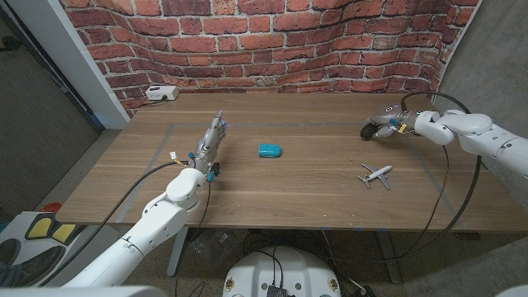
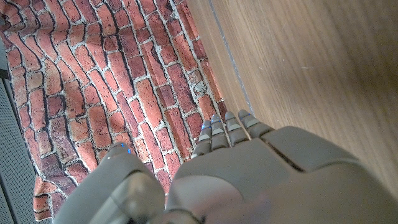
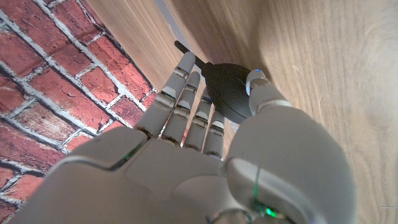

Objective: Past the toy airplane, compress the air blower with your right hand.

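The black air blower (image 1: 373,131) lies on the table (image 1: 313,198) at the far right, beyond the small white toy airplane (image 1: 375,175). My right hand (image 1: 394,120) reaches it from the right and holds it. In the right wrist view the blower's bulb (image 3: 225,87) sits between the thumb and the fingers (image 3: 186,99), which stretch along its other side, and its thin nozzle points past the fingertips. My left hand (image 1: 211,144) stays on the left part of the table with fingers stretched out and nothing in it; its palm side shows in the left wrist view.
A teal object (image 1: 270,150) lies mid-table between the two hands. A white box (image 1: 161,93) with a cable sits at the far left corner by the brick wall (image 1: 272,41). Faint tape lines mark the tabletop.
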Controlling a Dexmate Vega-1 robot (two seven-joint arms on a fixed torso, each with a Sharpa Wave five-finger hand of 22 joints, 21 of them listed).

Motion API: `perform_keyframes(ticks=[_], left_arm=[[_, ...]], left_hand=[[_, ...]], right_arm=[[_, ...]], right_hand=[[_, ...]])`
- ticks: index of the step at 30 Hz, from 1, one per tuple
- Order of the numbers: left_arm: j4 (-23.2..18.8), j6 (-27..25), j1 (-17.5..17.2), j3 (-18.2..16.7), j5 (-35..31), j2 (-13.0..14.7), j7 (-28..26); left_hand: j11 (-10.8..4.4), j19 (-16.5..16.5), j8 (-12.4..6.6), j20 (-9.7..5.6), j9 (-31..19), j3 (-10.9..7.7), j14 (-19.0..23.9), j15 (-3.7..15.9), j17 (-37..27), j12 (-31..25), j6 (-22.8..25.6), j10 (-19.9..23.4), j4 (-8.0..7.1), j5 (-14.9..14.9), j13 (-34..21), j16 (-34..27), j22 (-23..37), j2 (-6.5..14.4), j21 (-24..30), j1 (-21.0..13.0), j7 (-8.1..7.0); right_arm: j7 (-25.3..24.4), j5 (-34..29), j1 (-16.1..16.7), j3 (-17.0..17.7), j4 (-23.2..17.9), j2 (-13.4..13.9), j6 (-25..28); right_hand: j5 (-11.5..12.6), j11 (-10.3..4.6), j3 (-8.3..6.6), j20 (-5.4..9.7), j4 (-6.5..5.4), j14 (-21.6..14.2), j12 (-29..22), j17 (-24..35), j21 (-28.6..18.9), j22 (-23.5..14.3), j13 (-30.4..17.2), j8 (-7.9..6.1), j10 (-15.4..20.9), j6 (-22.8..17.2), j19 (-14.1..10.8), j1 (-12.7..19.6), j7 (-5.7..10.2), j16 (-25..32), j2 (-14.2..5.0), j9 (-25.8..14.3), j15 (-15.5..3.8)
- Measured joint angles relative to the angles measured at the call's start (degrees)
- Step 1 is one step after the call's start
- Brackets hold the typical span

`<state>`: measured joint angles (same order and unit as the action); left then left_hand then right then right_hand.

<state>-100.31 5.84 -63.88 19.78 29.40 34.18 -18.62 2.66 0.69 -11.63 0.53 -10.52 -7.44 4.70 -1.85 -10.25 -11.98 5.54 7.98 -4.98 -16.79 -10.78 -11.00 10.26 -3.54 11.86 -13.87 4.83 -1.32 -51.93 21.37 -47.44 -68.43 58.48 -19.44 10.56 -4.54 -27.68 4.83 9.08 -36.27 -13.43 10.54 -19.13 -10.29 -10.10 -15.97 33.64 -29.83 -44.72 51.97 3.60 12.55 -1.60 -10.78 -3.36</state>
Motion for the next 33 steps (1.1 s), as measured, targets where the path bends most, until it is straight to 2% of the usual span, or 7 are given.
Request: perform_keyframes(ticks=[13, 33], left_arm=[[0.2, 0.1, 0.1, 0.0, 0.3, 0.1, 0.4], [1.5, 1.4, 1.0, 0.0, 0.8, 0.1, 2.0]], left_hand=[[0.00, 0.0, 0.00, 0.00, 0.0, 0.00, 0.0, 0.00, 0.0, 0.0, 0.2, 0.0, 0.00, 0.3, 0.0, 0.0, 0.0, 0.6, -0.2, 0.6, -0.22], [0.00, 0.0, 0.22, -0.01, 0.0, 0.48, 0.0, 0.00, 0.0, 0.0, 0.2, 0.0, 0.01, 0.3, 0.0, 0.0, 0.0, 0.0, -0.2, 0.0, -0.21]], right_arm=[[-0.5, 1.7, 2.8, 2.7, -4.1, 1.9, 2.9], [-1.9, 5.5, 11.1, 11.1, -15.1, 6.2, 8.3]], right_hand=[[0.0, 0.02, 0.00, 0.19, 0.00, -1.0, 0.0, 0.3, 0.0, -0.3, 0.0, 0.01, 1.2, -1.3, -0.2, 0.0, -0.14, 0.0, 0.01, 0.0, -0.27], [0.0, -0.30, 0.01, 0.28, 0.00, -1.7, 0.0, 0.3, 0.0, -0.3, 0.0, 0.06, 2.0, -2.2, -0.7, 0.0, 0.18, 0.0, 0.01, 0.0, -0.31]])
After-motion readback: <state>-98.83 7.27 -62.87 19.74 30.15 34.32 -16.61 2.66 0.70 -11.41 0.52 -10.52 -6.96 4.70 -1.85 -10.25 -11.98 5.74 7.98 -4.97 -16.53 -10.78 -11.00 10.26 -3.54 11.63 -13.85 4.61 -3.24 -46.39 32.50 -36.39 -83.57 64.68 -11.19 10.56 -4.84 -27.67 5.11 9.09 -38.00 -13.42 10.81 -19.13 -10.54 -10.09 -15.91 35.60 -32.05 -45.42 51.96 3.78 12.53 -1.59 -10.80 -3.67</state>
